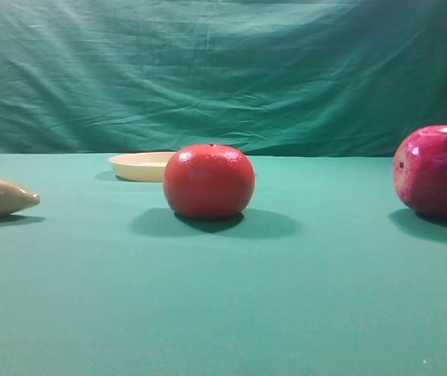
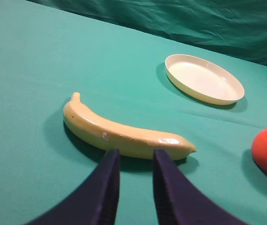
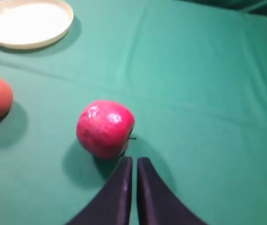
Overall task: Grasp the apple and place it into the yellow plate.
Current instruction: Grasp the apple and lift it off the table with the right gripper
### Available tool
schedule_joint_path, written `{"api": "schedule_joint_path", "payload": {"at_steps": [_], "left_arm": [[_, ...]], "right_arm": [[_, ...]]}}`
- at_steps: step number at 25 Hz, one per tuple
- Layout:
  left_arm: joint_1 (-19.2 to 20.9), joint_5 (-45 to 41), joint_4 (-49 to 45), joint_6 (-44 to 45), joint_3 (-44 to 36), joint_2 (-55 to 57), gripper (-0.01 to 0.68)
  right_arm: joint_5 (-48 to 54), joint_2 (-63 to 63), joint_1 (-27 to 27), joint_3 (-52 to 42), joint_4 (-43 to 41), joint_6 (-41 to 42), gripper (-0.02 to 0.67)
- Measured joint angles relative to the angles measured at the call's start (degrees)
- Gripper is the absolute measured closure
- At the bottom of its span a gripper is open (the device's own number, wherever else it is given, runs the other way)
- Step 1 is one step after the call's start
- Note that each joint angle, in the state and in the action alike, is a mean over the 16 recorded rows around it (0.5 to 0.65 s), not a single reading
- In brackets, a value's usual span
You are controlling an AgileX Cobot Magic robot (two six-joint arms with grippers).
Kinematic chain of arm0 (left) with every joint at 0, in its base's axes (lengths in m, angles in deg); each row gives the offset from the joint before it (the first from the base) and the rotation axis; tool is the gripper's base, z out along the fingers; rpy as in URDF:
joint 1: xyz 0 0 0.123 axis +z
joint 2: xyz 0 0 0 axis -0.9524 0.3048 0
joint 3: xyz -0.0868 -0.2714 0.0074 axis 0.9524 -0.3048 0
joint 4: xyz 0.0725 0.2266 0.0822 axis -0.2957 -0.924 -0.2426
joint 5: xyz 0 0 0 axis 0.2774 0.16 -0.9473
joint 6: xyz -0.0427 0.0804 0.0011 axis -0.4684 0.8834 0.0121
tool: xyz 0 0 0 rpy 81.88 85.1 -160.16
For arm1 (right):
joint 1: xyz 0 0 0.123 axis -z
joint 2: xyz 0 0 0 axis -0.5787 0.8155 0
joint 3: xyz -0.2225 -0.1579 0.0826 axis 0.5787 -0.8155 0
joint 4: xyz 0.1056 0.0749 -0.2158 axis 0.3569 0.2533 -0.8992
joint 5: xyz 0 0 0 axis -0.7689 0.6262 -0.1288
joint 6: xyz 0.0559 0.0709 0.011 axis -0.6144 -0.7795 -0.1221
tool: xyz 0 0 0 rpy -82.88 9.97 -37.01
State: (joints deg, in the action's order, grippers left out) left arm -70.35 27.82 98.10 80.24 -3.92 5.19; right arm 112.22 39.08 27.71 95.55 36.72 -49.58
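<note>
Banana (image 2: 124,133): smooth, curved, pale yellow, lay on green cloth (image 1: 286,313) at far left. Left gripper (image 2: 135,185) hovered just before it, dark fingers a little apart, nothing between. Yellow plate (image 1: 141,166): shallow, round, cream, low rim, stood behind. Orange-red round fruit (image 1: 208,181), glossy, sat in middle, partly hiding plate. Apple (image 3: 105,128): glossy magenta, mottled, lay at right, just ahead-left of right gripper (image 3: 133,176), fingers pressed together, not touching apple.

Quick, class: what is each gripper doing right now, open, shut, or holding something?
Left gripper: open, holding nothing, above the table near the banana.
Right gripper: shut, empty, just short of the apple.
</note>
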Motion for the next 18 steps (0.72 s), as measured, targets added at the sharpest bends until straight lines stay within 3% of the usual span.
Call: {"api": "schedule_joint_path", "payload": {"at_steps": [7,14,18], "left_arm": [[0.00,0.00,0.00,0.00,0.00,0.00,0.516],[0.00,0.00,0.00,0.00,0.00,0.00,0.516],[0.00,0.00,0.00,0.00,0.00,0.00,0.516]], "right_arm": [[1.66,10.54,-4.03,5.22,0.53,1.86,0.649],[1.60,20.85,-7.09,9.85,-3.79,-2.30,0.646],[1.47,25.58,-7.56,12.58,-6.03,-4.35,0.595]]}}
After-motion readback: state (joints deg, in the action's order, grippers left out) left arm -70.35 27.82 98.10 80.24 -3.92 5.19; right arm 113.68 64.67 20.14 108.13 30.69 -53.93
